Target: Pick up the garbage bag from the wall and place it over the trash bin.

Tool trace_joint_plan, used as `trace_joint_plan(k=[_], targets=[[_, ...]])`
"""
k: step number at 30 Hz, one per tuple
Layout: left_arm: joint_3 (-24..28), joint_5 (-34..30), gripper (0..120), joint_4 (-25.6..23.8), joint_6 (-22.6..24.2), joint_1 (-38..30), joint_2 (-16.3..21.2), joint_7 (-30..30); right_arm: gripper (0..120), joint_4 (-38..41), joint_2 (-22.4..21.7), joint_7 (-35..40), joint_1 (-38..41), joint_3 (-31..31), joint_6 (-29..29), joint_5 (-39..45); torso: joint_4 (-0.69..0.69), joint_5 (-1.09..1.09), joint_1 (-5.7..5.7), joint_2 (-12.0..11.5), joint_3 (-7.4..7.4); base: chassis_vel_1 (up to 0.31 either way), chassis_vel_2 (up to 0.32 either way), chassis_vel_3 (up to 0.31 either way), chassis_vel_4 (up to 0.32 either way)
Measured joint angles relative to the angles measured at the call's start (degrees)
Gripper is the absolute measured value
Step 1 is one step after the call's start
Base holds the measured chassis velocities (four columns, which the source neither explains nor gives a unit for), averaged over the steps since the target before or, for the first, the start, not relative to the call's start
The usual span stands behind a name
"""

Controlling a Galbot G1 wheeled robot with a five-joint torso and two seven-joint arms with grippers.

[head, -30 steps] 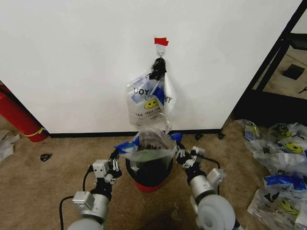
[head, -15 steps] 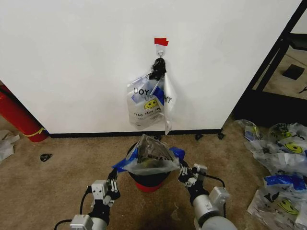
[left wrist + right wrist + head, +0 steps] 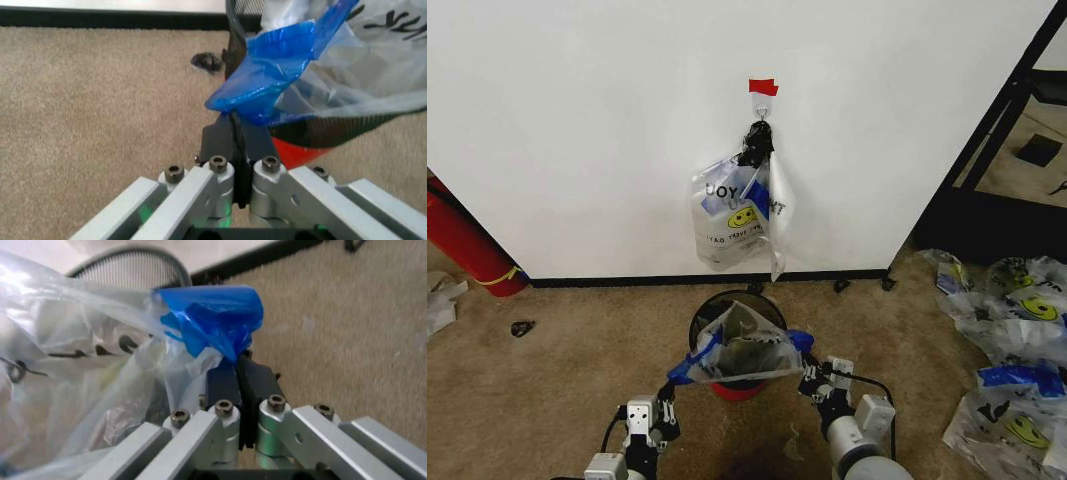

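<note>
The garbage bag, clear with blue handles, is stretched between my two grippers over the near side of the trash bin. The bin is black mesh with a red base, and its far rim is uncovered. My left gripper is shut on the bag's blue handle beside the bin. My right gripper is shut on the other blue handle. In the wrist views both pairs of fingers are pinched together on the plastic. On the white wall a thick bunch of bags hangs from a hook under red tape.
A long red cylinder leans at the wall on the left. Several loose bags lie on the carpet at the right, below a black frame. A small dark object lies on the carpet at the left.
Both arms have drawn back toward me with the bag still held. The bag has slid from over the bin's top toward its near side, uncovering the far rim.
</note>
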Motion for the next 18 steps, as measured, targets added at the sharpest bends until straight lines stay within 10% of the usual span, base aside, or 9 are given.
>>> trace_joint_plan(k=[18], targets=[[-1.6, -5.6, 0, -3.7, 9.2, -1.0, 4.6, -1.2, 0, -0.7, -1.6, 2.2, 3.3, 1.8, -9.3, 6.5, -0.01, 0.00, 0.00, 0.0, 0.00, 0.000, 0.000, 0.000, 0.000]])
